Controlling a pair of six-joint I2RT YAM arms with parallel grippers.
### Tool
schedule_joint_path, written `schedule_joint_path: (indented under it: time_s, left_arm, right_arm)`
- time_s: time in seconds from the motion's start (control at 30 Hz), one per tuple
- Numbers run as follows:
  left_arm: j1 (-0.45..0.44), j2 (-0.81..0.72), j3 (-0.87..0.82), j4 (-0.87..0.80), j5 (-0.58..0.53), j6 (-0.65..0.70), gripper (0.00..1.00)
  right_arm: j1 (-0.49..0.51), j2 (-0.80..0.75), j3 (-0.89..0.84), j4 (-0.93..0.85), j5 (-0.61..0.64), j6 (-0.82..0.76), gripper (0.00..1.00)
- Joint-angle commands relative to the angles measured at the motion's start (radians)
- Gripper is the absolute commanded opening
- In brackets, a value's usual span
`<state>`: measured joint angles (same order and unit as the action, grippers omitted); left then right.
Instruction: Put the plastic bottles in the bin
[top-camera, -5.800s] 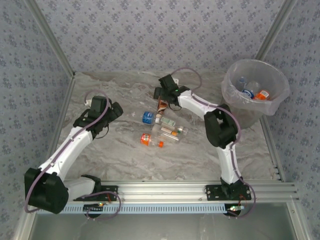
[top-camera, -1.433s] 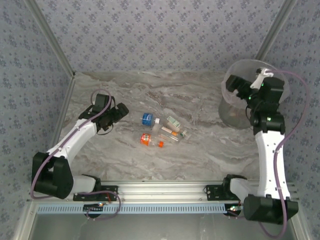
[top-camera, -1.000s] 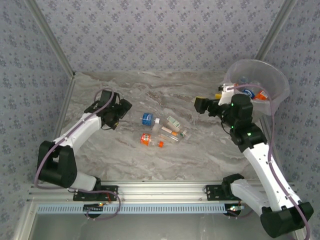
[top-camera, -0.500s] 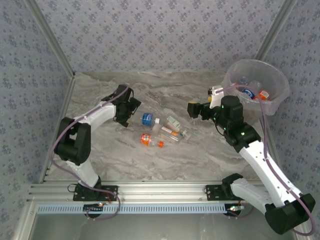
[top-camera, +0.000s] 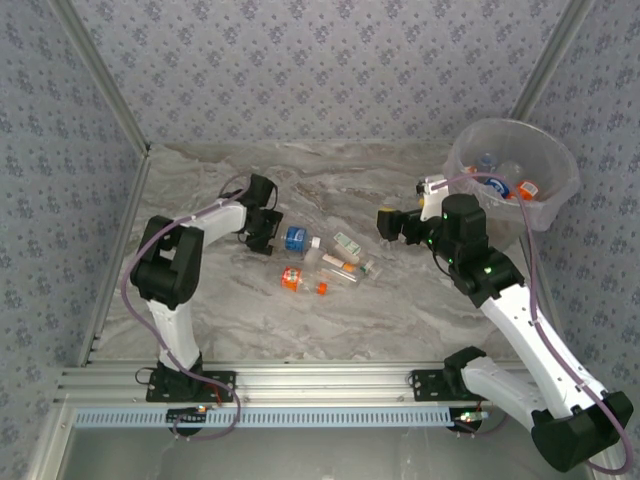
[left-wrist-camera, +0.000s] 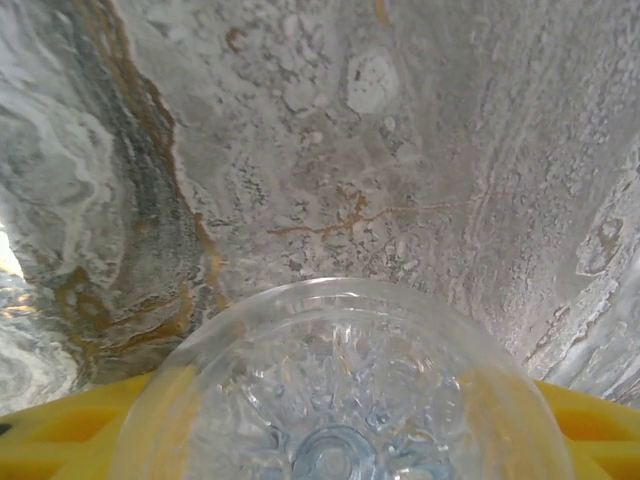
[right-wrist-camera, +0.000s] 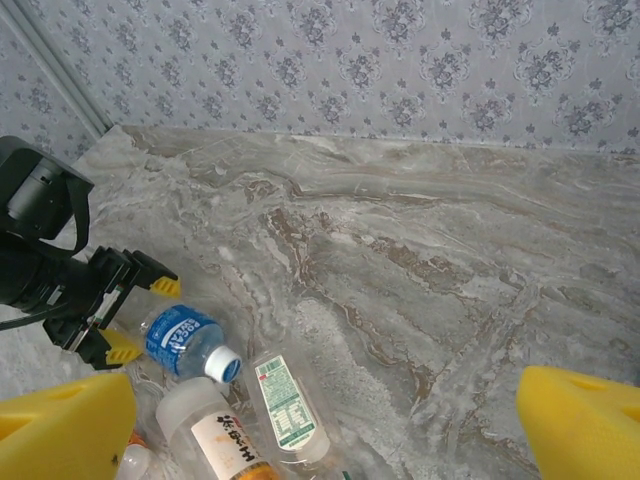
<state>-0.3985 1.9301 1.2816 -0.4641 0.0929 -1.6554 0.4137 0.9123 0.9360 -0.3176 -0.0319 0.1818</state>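
Bottles (top-camera: 340, 265), clear with coloured labels, cluster on the tabletop (top-camera: 400, 310); others lie in the bin (top-camera: 458, 165) far right. My left hand (top-camera: 272, 232) straddles the blue-labelled bottle (top-camera: 293, 237) at its base, and I can't tell if it grips; right hand (top-camera: 390, 222) spread, empty.

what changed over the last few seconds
Right gripper took the brown-label bottle to the bin and swung back, open and empty. Left gripper reached across; its jaws now flank the blue bottle. The other bottles on the table stayed there, the green-labelled one shifting slightly.
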Motion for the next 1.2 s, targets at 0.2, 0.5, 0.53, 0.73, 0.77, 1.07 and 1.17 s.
schedule_joint_path:
  time_s: [0.2,0.5,0.53,0.73,0.77,1.07,1.17]
  left_arm:
    - [-0.005,0.012,0.05,0.012,-0.082,0.028,0.54]
    - [-0.005,-0.063,0.001,0.082,-0.135,0.079,0.33]
    - [-0.004,-0.077,-0.001,0.089,-0.144,0.101,0.31]
    - [-0.018,-0.193,0.006,0.155,-0.224,0.37,0.21]
    - [-0.022,-0.218,-0.004,0.173,-0.237,0.422,0.2]
    - [-0.024,-0.43,-0.119,0.405,-0.043,0.826,0.1]
    - [-0.025,-0.47,-0.087,0.349,0.073,0.928,0.1]
  right_arm:
    - [0.009,-0.006,0.032,-0.006,0.014,-0.021,1.0]
    - [0.014,0.028,0.026,0.033,0.01,-0.002,1.0]
    - [0.014,0.035,0.026,0.042,0.001,0.007,1.0]
    - [0.019,0.105,0.014,0.121,0.051,0.16,1.0]
    - [0.02,0.12,0.012,0.139,0.028,0.172,1.0]
    - [0.063,0.282,0.086,0.217,-0.177,0.165,1.0]
    - [0.099,0.326,0.099,0.264,-0.218,0.14,1.0]
